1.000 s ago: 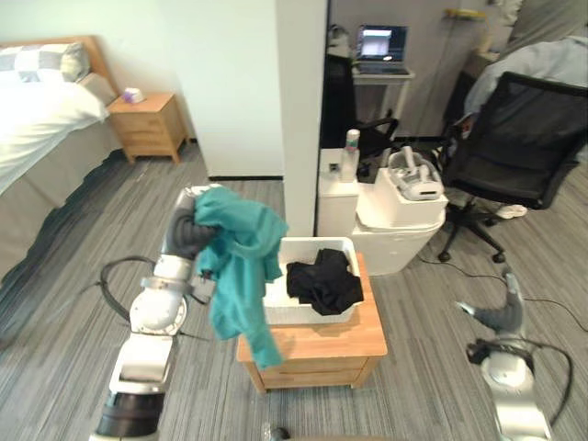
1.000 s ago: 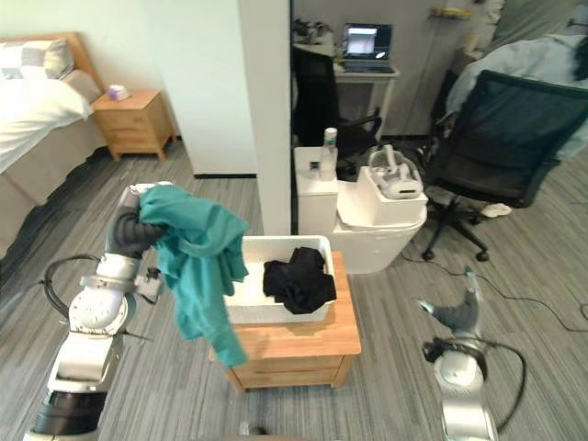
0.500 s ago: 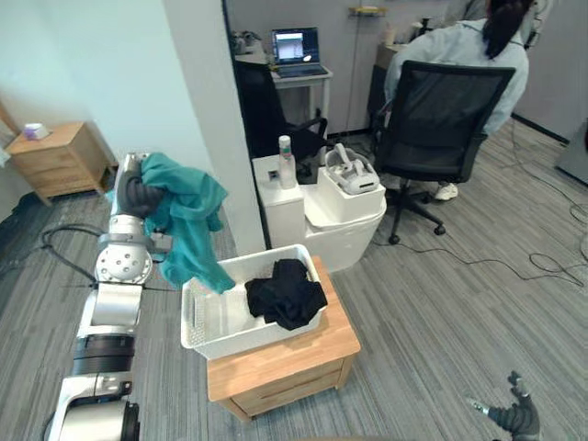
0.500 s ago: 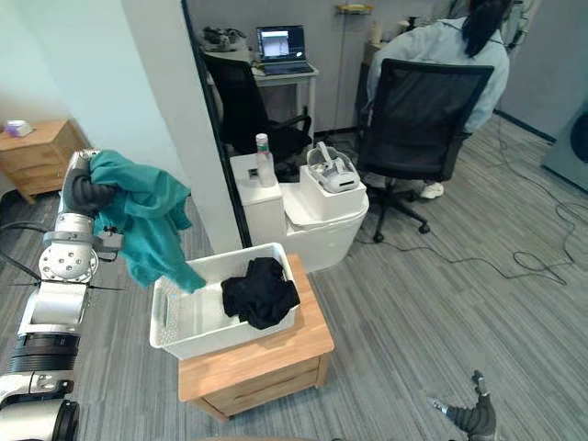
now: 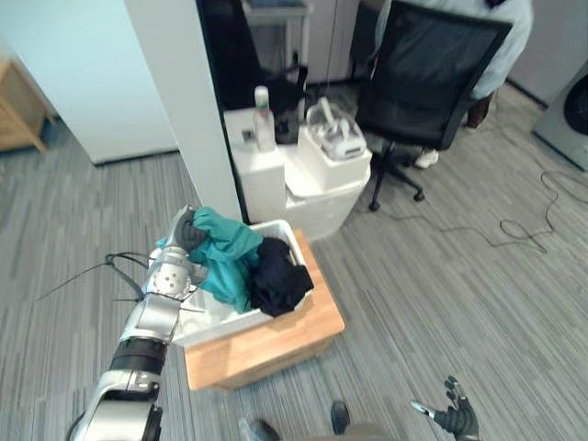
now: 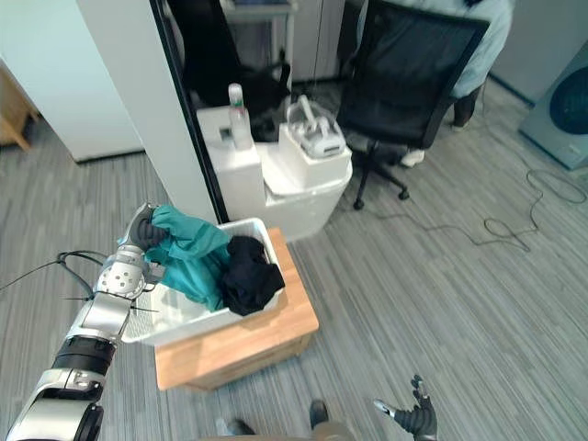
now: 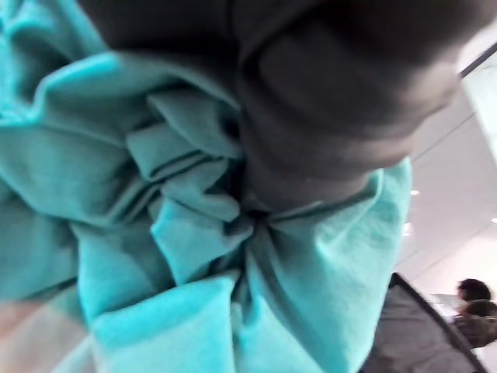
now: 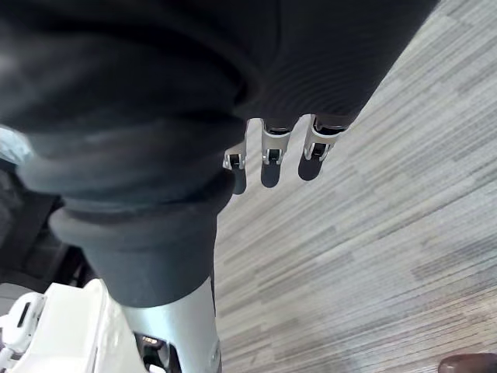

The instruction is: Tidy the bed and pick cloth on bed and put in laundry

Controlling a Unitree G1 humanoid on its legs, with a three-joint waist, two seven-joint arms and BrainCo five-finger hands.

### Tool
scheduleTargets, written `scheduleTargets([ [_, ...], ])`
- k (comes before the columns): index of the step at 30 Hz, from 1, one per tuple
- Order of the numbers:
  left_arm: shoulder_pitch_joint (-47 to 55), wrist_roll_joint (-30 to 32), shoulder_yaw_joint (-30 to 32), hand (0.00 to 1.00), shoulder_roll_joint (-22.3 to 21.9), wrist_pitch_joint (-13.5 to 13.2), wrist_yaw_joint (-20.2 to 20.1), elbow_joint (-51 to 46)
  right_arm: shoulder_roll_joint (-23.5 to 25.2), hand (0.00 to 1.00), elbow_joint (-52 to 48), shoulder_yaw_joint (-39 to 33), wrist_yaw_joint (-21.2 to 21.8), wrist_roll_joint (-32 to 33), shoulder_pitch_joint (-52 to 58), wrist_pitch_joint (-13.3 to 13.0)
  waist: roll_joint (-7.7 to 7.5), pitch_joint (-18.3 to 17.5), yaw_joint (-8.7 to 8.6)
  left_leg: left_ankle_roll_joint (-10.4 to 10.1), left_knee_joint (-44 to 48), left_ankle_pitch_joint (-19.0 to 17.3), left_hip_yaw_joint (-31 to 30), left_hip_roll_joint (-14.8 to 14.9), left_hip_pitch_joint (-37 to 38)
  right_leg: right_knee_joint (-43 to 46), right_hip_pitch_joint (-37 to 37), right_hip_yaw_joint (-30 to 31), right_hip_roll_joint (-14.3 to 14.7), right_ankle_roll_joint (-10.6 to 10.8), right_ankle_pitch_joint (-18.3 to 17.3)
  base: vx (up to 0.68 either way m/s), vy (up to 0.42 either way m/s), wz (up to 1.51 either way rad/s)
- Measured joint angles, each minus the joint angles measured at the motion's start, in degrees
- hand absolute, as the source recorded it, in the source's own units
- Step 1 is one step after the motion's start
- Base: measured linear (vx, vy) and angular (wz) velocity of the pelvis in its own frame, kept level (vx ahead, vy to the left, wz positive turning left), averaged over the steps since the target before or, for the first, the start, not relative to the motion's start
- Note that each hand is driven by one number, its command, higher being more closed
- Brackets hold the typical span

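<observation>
Teal crumpled cloth over white plastic basket
Left hand buried in its folds, can't tell the grip; right hand slack.

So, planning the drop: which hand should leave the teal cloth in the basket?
Left: left hand is at the teal cloth over the white basket; right hand hangs open, far away.
</observation>
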Motion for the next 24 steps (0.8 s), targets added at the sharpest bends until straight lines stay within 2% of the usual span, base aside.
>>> scheduleTargets([
  [2, -3.0, -1.0, 0.1, 0.00, 0.1, 3.0, 3.4, 1.5, -0.1, 0.00, -0.2, 0.4, 0.1, 0.6, -3.0, -0.2, -0.18, 3.1, 0.66, 0.0, 0.0, 0.5, -0.4, 0.1, -1.8, 0.2, -1.6, 1.3, 0.1, 0.0, 0.0, -0.01, -0.042, 0.11],
  [5, -5.5, -2.5, 0.5, 0.00, 0.1, 4.8, 6.5, 1.7, -1.0, 0.00, -1.1, 2.3, 0.5, 1.9, -3.4, -0.3, -0.04, 5.5, 1.68, -0.4, 0.0, 0.3, -0.5, 0.4, -2.4, 0.2, -2.1, 1.4, 0.3, 0.0, 0.0, -0.01, -0.048, 0.02],
  [9, -8.2, -3.6, 0.8, 0.00, 1.4, 4.8, 8.3, 1.7, -2.5, 0.00, -1.8, 2.3, 0.9, 2.6, -3.4, -0.5, 0.14, 7.0, 1.73, -0.5, 0.0, 0.5, -0.6, 0.6, -3.3, 0.2, -2.9, 1.4, 0.4, 0.0, 0.0, 0.00, -0.049, 0.01],
  [12, -11.1, -6.9, 0.9, 0.00, 1.5, 4.2, 8.8, 1.7, -3.9, 0.00, -1.5, 2.3, 1.7, 3.9, -3.2, -2.4, 0.47, 7.2, 1.73, -0.3, 0.0, 0.8, -1.2, 0.6, -3.1, 0.6, -2.8, 1.0, 0.4, 0.0, 0.0, 0.03, -0.032, 0.04],
  [15, -11.9, -13.0, 1.0, 0.00, 1.5, 0.7, 6.8, 1.4, -4.2, 0.00, -1.0, 2.4, 1.9, 4.3, -3.1, -4.6, 1.10, 7.5, 2.96, -0.6, 0.0, 0.9, -1.6, 0.6, -1.3, 1.1, -1.2, 0.6, 0.4, -0.6, -0.4, 0.04, -0.029, 0.05],
  [17, -9.5, -16.7, 3.5, 0.00, 1.5, -1.6, 4.8, -1.8, -4.1, 0.00, -1.0, 3.9, 2.1, 4.3, -3.1, -5.0, 1.39, 7.6, 3.01, -0.6, 0.0, 0.9, -3.1, 0.5, 0.7, 1.7, 1.3, -1.7, 0.2, -1.1, -1.7, 0.07, -0.062, 0.33],
  [21, -0.6, -22.5, 7.0, 0.00, 1.2, -4.8, 0.1, -7.3, -2.9, 0.00, -0.2, 4.5, 2.6, 4.0, -2.9, -4.4, 1.82, 7.3, 3.44, -1.8, 0.0, 0.1, -4.6, 0.3, 5.1, 1.9, 6.6, -3.5, -0.1, -1.4, -3.9, 0.06, -0.064, 0.28],
  [24, 8.7, -27.3, 11.0, 0.00, -1.4, -5.2, -4.9, -9.3, -2.1, 0.00, 2.0, 4.5, 2.9, 2.5, -2.6, -2.2, 3.67, 4.9, 4.55, -2.7, -0.4, -0.9, -5.5, 0.2, 8.1, 1.6, 10.2, -4.5, -0.3, -1.6, -5.3, 0.06, -0.068, 0.18],
])
